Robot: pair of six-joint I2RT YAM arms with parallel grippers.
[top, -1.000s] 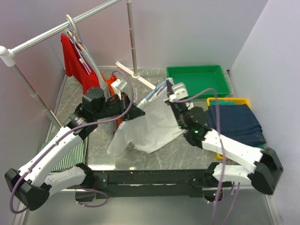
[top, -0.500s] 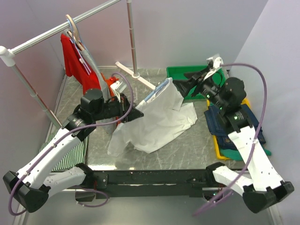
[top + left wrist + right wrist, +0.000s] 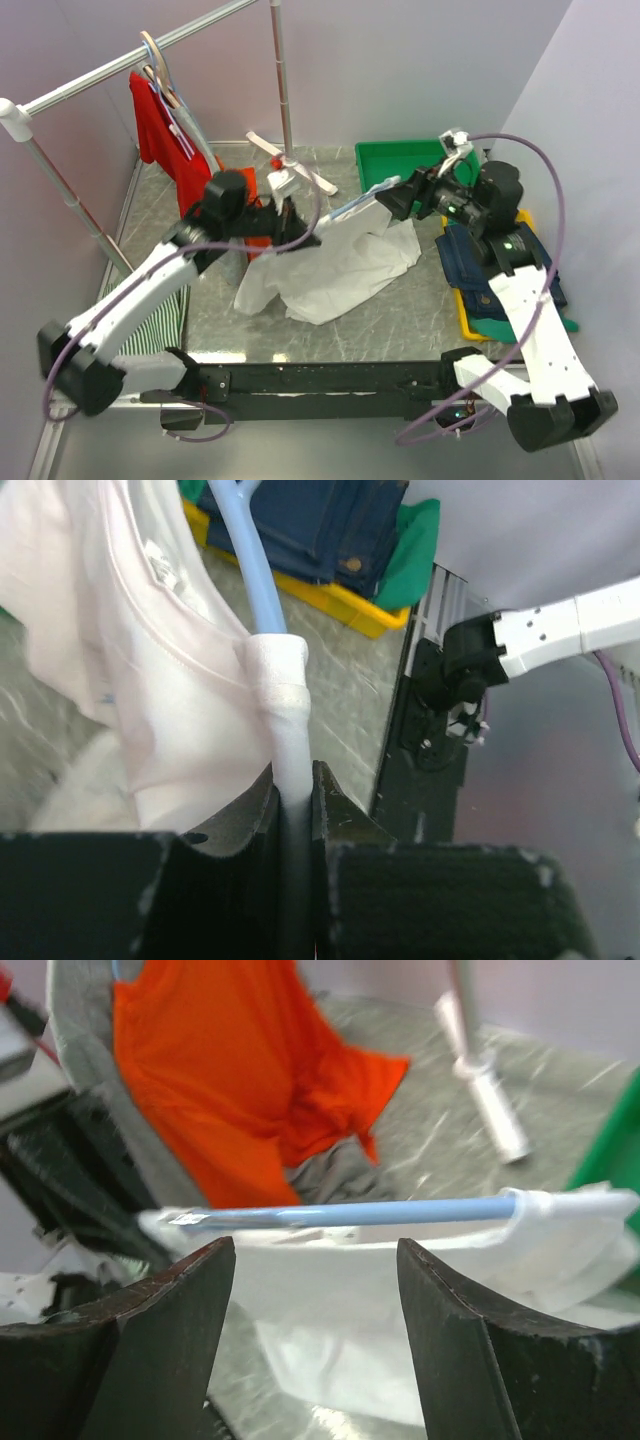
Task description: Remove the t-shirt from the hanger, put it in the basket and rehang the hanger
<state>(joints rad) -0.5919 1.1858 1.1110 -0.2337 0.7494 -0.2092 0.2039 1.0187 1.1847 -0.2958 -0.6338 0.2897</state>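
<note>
Your left gripper (image 3: 293,785) pinches a hanger (image 3: 280,680) arm through the cloth, right gripper (image 3: 315,1250) hangs spread; t-shirt (image 3: 340,265) looks light and limp, so grab bunched cloth at the shoulder end.

The white fabric t-shirt (image 3: 340,265) sprawls crumpled at the centre of the top view. Most of it hangs over the tabletop (image 3: 400,320), and its upper edge is lifted toward 1 o'clock on the pale blue plastic hanger (image 3: 350,1212). The hanger is held clear of the surface, one arm bare, the other seemingly tucked inside white cloth.
</note>
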